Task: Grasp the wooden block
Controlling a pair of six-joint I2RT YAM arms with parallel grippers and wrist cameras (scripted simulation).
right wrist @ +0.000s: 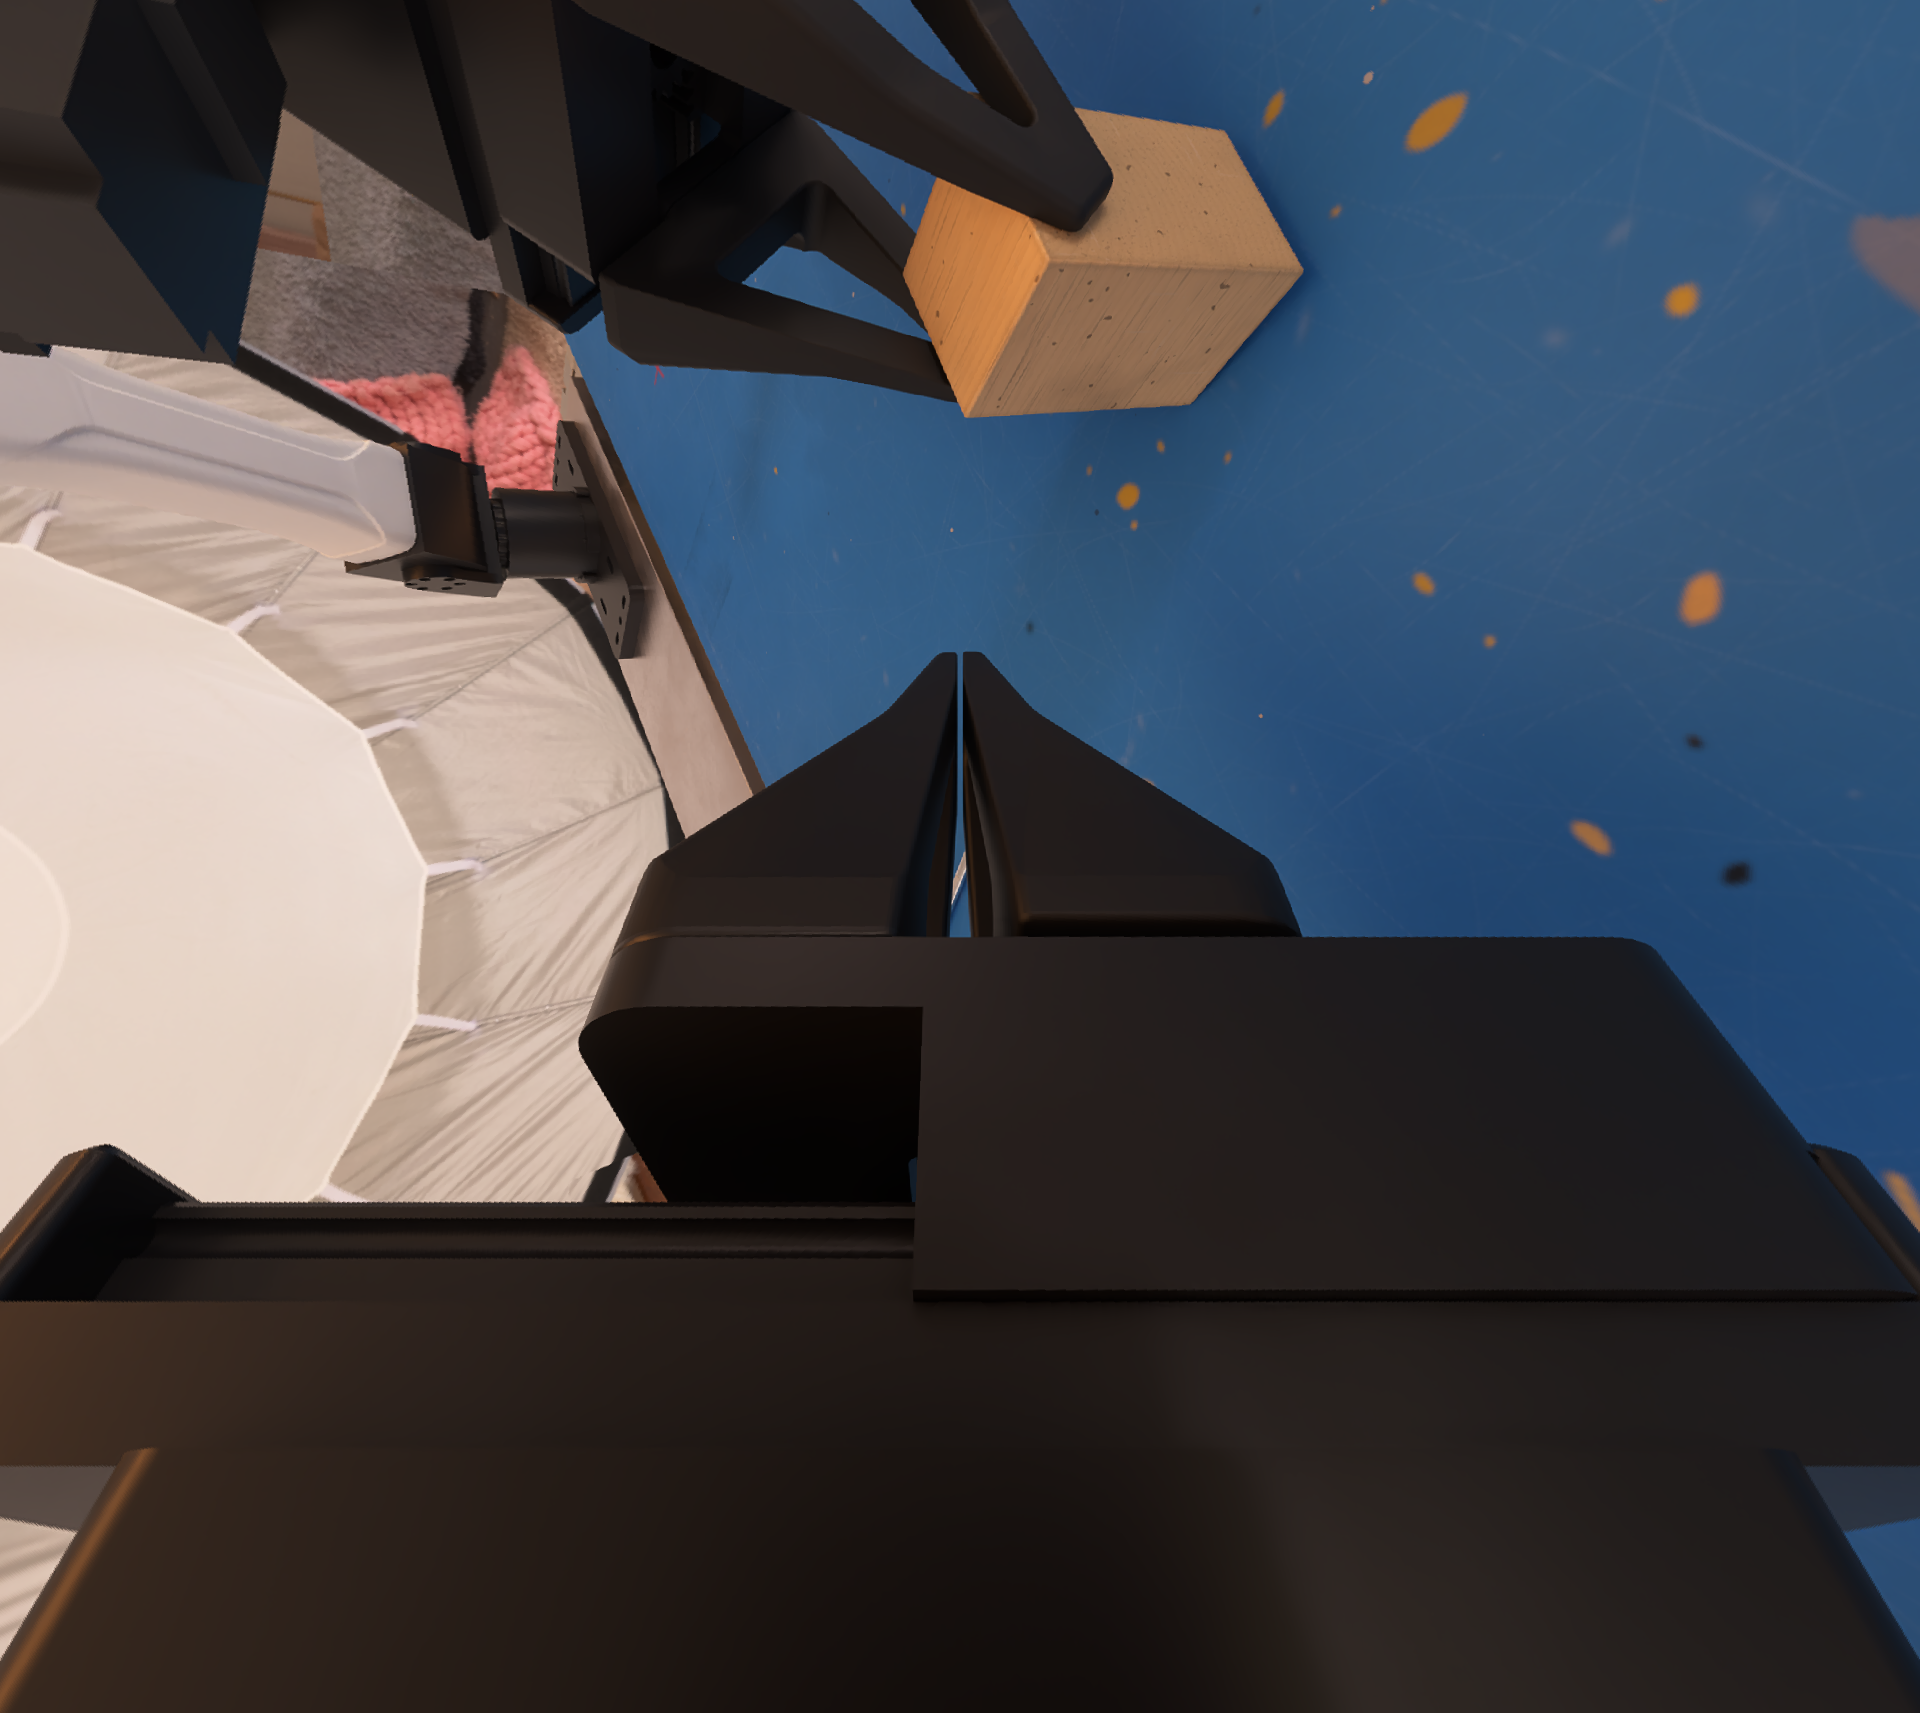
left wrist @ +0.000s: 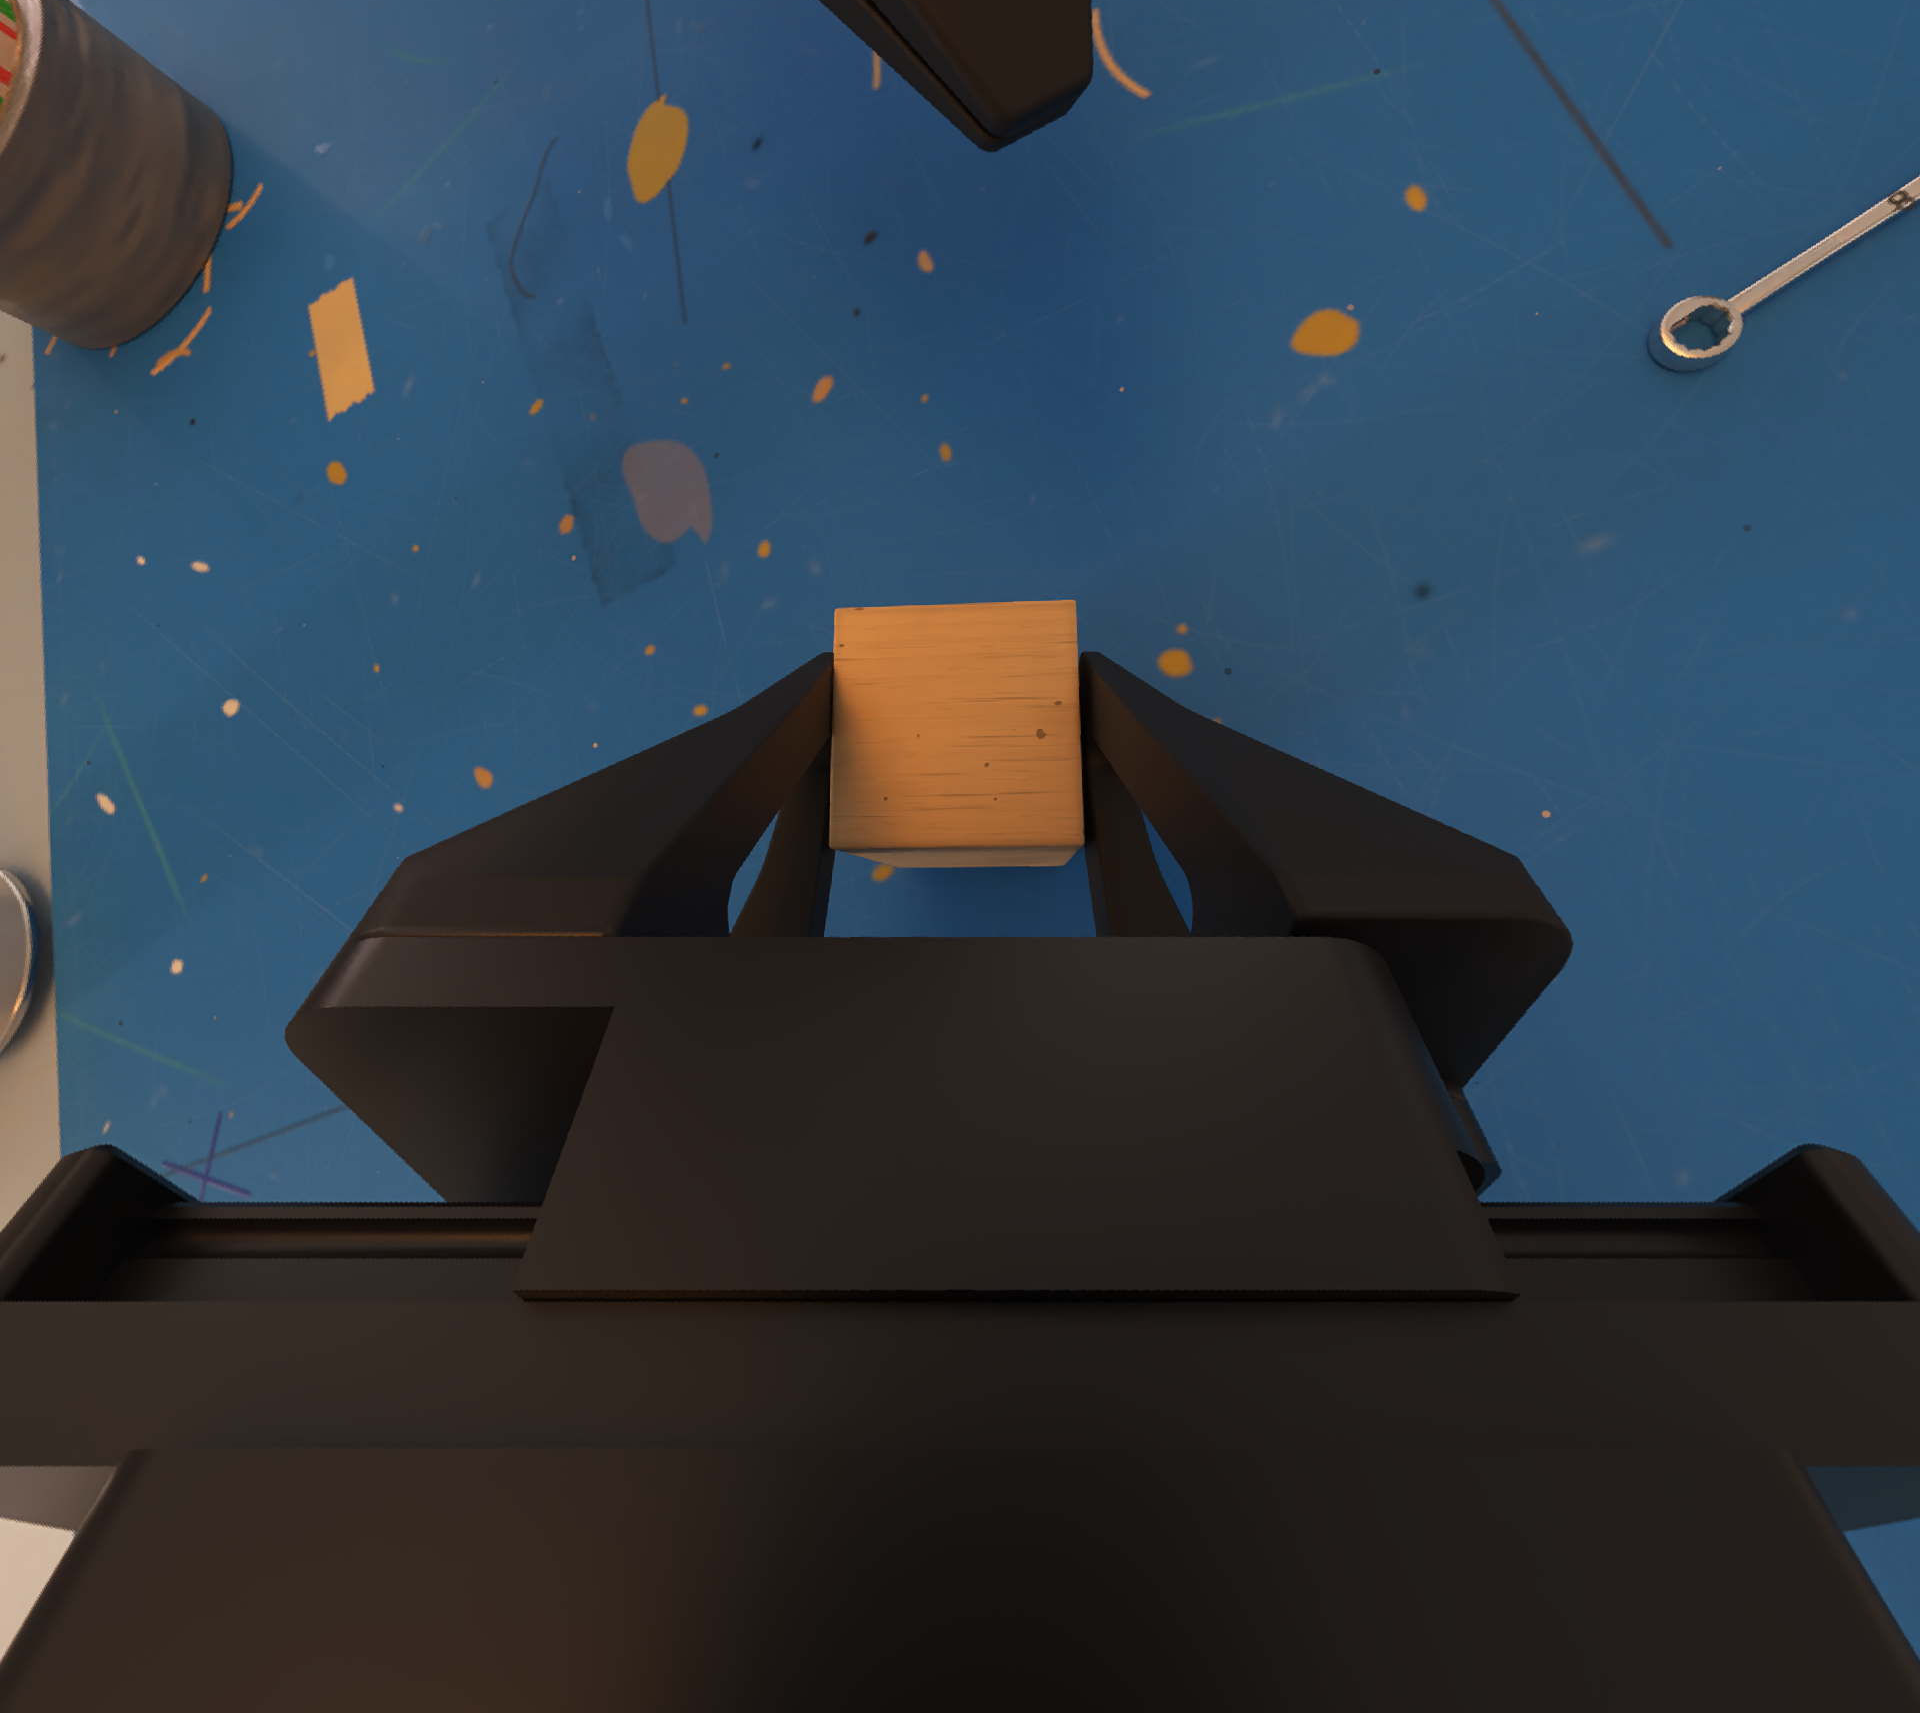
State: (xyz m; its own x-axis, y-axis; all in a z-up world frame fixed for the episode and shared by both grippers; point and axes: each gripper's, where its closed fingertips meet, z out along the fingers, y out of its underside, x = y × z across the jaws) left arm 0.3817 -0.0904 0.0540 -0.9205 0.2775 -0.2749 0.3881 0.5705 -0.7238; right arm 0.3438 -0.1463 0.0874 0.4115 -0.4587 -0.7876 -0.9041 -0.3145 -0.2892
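Observation:
The wooden block (left wrist: 956,728) is a light tan cube on the blue mat (left wrist: 1351,624). My left gripper (left wrist: 956,666) is shut on it, with one black finger pressed against each side. In the right wrist view the block (right wrist: 1122,292) shows at the upper middle, held between the left gripper's fingers (right wrist: 1039,157); I cannot tell whether it rests on the mat or is just above it. My right gripper (right wrist: 958,661) is shut and empty, a short way from the block over the mat. It also shows at the top of the left wrist view (left wrist: 997,115).
A grey tape roll (left wrist: 104,177) stands at the mat's left edge. A metal wrench (left wrist: 1766,281) lies at the right. A round metal object (left wrist: 10,957) sits at the left border. The table edge (right wrist: 675,728) runs close to my right gripper.

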